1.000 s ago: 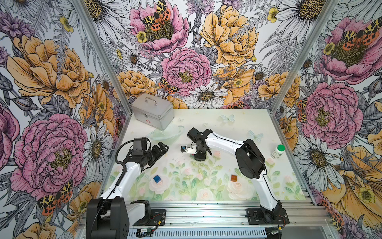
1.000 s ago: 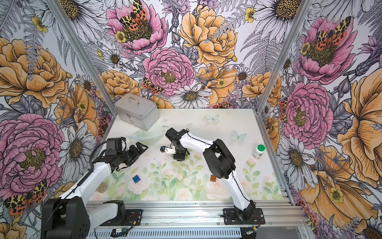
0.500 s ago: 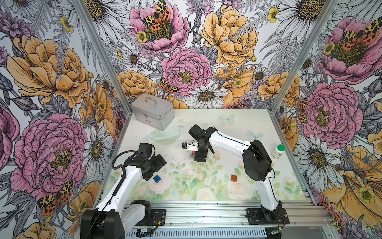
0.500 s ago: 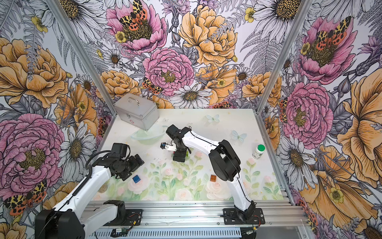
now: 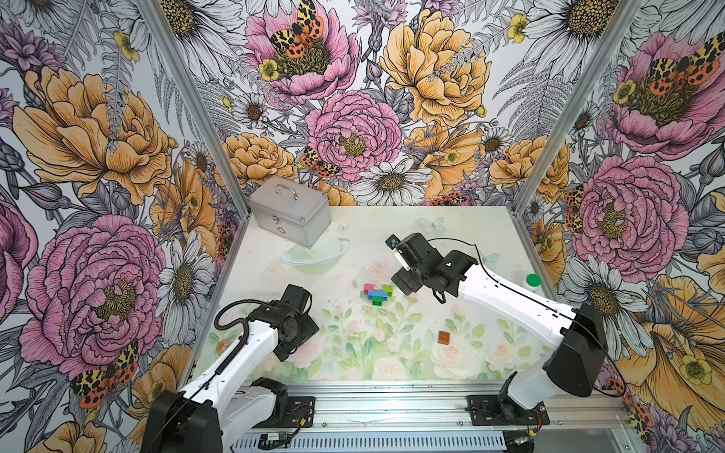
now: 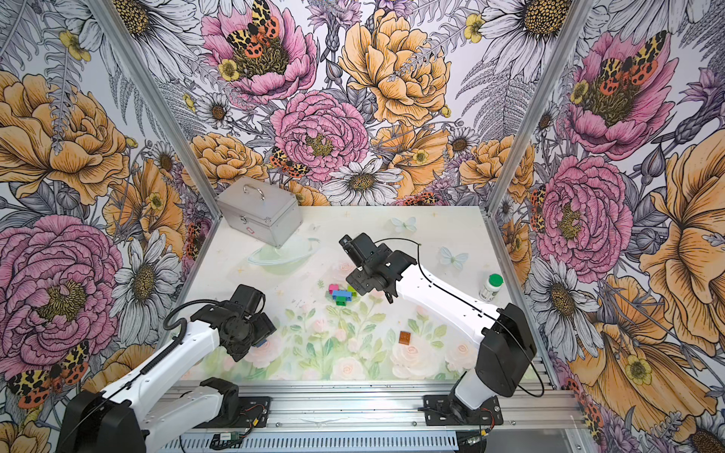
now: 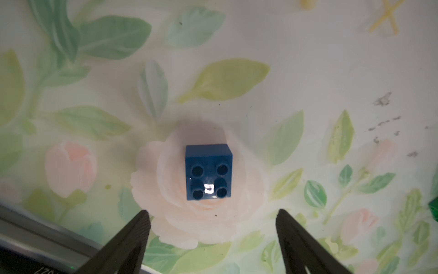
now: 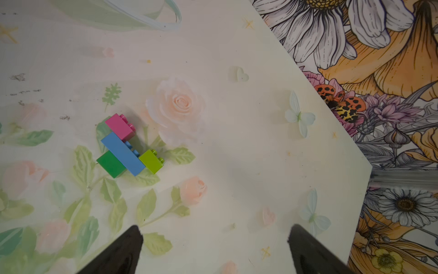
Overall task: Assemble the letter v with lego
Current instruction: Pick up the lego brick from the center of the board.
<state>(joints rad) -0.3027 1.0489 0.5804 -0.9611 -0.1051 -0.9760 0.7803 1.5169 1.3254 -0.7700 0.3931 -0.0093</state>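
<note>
Near the front, the left gripper (image 7: 212,211) hangs spread wide above a loose dark blue brick (image 7: 208,173). Farther back, in the middle, lies the unfinished letter v (image 8: 123,154) of pink, light-blue, green and lime bricks, the right gripper (image 8: 214,227) beside it, spread and empty.

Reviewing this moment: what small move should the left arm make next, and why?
Probably lower the left claw onto the dark blue brick and close on it. The jaws stand open and empty, and the brick lies loose, studs up, centred just ahead of the tips and untouched. The part-built V shows no dark blue piece yet.
</note>
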